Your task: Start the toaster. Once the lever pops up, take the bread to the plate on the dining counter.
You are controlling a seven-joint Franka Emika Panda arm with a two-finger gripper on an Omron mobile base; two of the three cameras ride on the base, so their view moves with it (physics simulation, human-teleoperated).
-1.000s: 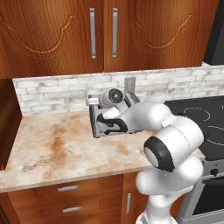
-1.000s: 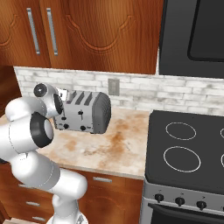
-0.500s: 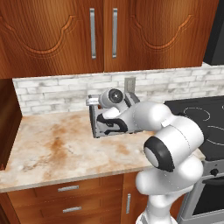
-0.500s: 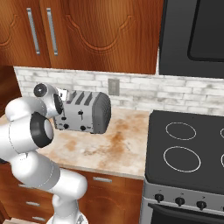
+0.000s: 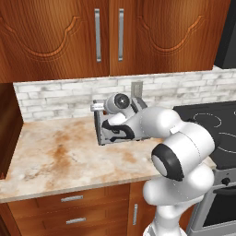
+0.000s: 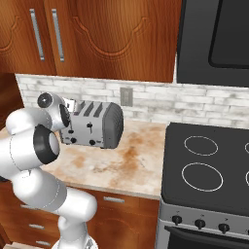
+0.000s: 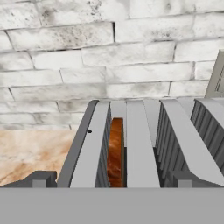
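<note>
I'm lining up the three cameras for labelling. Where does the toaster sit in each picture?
Left base view: the toaster is at centre, mostly hidden behind the arm.
Right base view: left of centre on the counter, its lever face towards the camera.
Hand view: lower half, seen from above, bread in its left slot.
Shared landmark: the pale brick backsplash behind it.

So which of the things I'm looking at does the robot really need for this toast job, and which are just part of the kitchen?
Needed for the job:
- toaster
- bread, sitting down in a toaster slot
- gripper, open above the toaster

Just kitchen:
- stove
- upper cabinets
- brick backsplash
- wall outlet
- counter drawers
</note>
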